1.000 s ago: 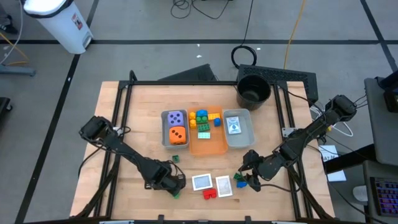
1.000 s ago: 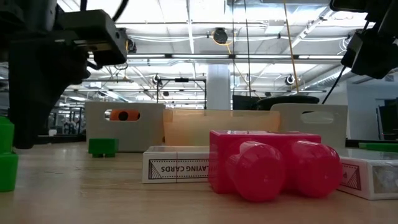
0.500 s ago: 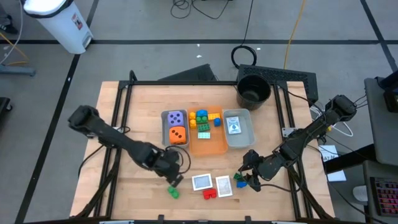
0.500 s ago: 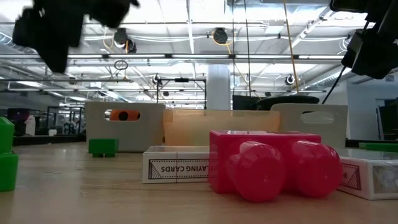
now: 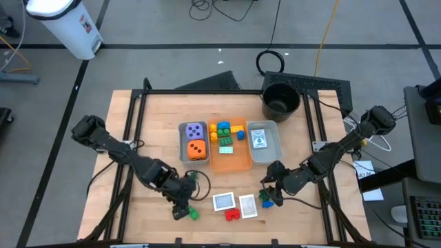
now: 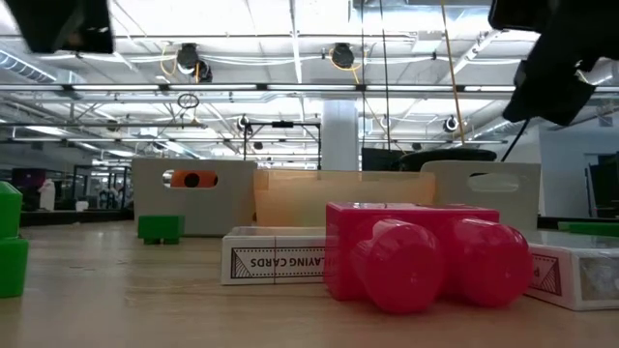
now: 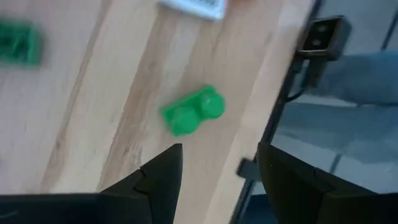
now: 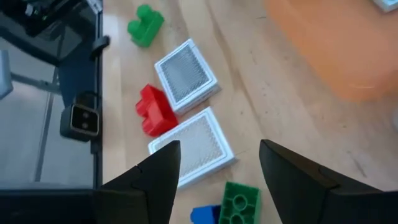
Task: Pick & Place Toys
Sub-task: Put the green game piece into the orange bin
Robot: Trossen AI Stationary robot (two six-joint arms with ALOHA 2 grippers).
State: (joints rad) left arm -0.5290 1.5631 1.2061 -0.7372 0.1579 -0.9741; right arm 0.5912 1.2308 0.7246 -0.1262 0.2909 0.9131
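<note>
Raised higher above the near edge of the surface (image 5: pixel 131 110), my left pincer (image 5: pixel 180 209) now hangs over the green brick (image 7: pixel 193 111), which lies free on the wood; a second ago that arm was lower. Its fingers stand apart with nothing between them, so the brick is not yet picked. My right pincer (image 5: pixel 267 184) has drifted slightly away from the blue and green bricks (image 8: pixel 235 202) beside the two cards (image 8: pixel 186 76) and red brick (image 8: pixel 154 111); it is open and empty too. Dice and other bricks already sit in the grey and orange trays (image 5: pixel 231 162). Next, I judge, comes closing on the green brick.
</note>
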